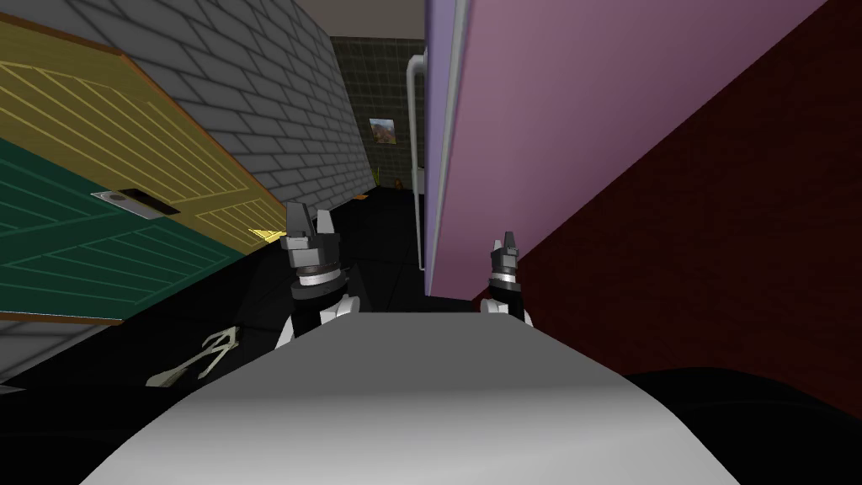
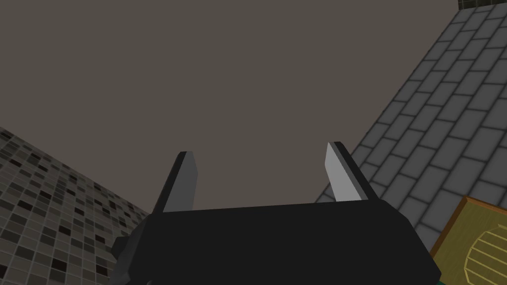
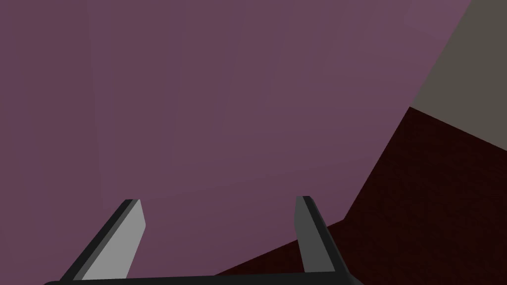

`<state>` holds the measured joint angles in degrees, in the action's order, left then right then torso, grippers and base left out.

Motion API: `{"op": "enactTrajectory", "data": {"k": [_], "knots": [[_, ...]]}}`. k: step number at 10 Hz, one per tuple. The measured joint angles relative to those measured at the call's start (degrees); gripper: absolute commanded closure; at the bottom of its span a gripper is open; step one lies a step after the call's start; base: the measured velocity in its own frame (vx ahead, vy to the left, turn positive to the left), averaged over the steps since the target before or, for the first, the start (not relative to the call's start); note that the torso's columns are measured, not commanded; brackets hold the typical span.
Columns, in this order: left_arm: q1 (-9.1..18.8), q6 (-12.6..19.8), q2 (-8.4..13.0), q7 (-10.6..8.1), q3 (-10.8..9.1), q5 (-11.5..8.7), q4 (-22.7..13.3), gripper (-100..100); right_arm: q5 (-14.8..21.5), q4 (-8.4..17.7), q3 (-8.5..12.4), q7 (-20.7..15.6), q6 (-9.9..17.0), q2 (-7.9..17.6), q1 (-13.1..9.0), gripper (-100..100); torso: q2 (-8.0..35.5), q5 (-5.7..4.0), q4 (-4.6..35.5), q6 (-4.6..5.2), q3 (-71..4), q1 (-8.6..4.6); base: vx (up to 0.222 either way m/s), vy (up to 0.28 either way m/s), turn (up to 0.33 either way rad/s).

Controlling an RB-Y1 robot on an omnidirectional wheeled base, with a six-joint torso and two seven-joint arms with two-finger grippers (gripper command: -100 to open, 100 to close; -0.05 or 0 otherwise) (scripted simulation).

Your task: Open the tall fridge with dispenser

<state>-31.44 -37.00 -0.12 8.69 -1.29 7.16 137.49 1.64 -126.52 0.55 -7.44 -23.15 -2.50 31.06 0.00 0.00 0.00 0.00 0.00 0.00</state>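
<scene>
Beside purple fridge (image 1: 589, 126), right fingers (image 3: 121, 242) apart; left fingers (image 2: 339, 175) apart.

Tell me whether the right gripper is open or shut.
Open. The right gripper has its fingers standing wide apart with nothing between them, facing a purple panel.

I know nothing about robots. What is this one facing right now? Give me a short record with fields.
fridge: tall, mauve-purple face, close ahead and to the right
handle: long light grey bar along the fridge's left edge, not gripped
right gripper: open, empty, pointed at the purple face
left gripper: open, empty, raised to the left of the handle
left side: grey brick wall with a yellow and green panel
right side: dark red wall
</scene>
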Motion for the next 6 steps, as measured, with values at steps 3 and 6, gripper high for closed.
{"op": "enactTrajectory", "data": {"k": [3, 6], "knots": [[0.0, 0.0, 0.0, 0.00, 0.00, 0.0, 0.0, 0, 0.0, 0.0, 0.0, 0.0, 0.0, 0.0, 0.0, 0, 10.0, 0.00, 10.1, 0.00, -20.1, 0.00, 0.000, 0.000, 0.000], [0.0, 0.0, 0.0, 0.00, 0.00, 0.0, 0.0, 0, 0.0, 0.0, 0.0, 0.0, 0.0, 0.0, 0.0, 0, 22.7, 0.00, 22.7, 0.00, -45.4, 0.00, 0.000, 0.000, 0.000]]}}
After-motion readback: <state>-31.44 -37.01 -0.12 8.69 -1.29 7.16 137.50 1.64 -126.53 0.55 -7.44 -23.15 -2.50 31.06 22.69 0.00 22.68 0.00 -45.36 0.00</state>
